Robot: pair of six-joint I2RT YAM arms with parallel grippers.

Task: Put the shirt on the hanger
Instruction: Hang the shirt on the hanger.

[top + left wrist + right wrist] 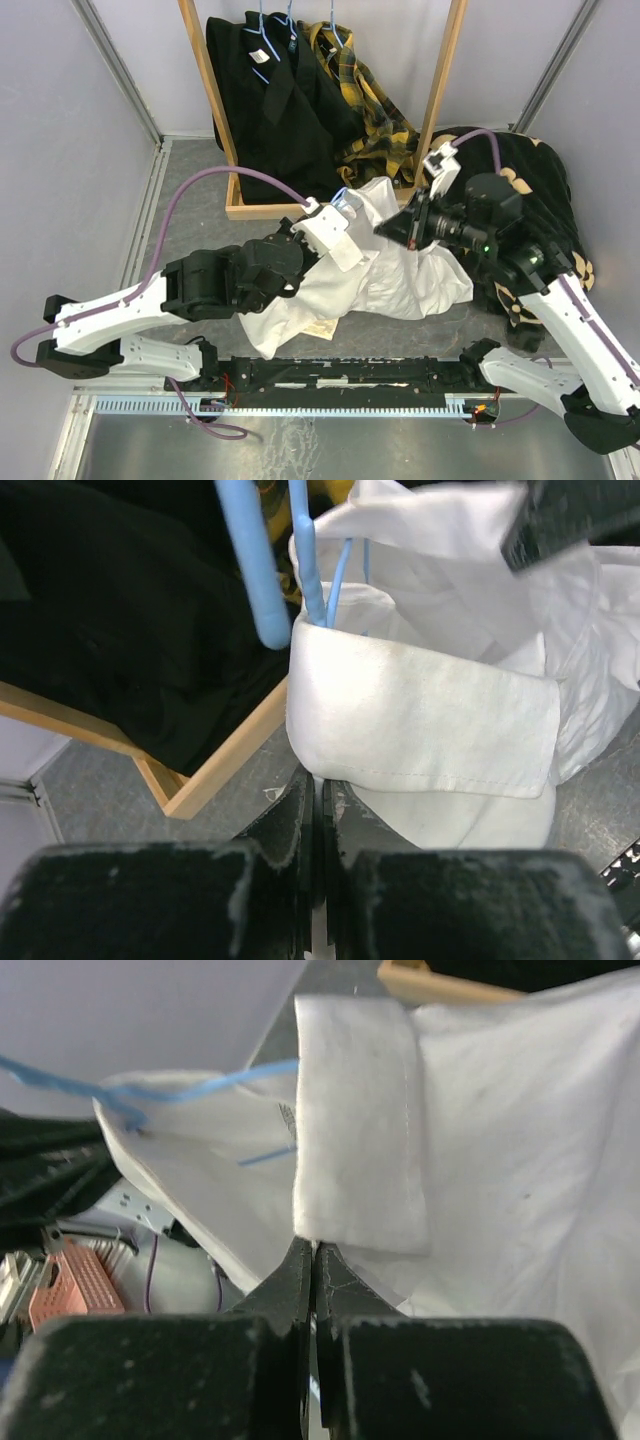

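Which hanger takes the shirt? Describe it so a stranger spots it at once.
Start at the wooden rack at the back. Just in front of it is a white shirt; the hanger is the thin blue wire poking out of its collar. The other blue hangers carry black and plaid clothes.

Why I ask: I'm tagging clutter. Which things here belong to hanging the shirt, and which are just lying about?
Job in hand: white shirt; light-blue hanger poking out at its collar; left gripper and right gripper, both shut on the shirt.

Lying about: black garments and plaid garment on other hangers; wooden rack; dark patterned cloth at right.
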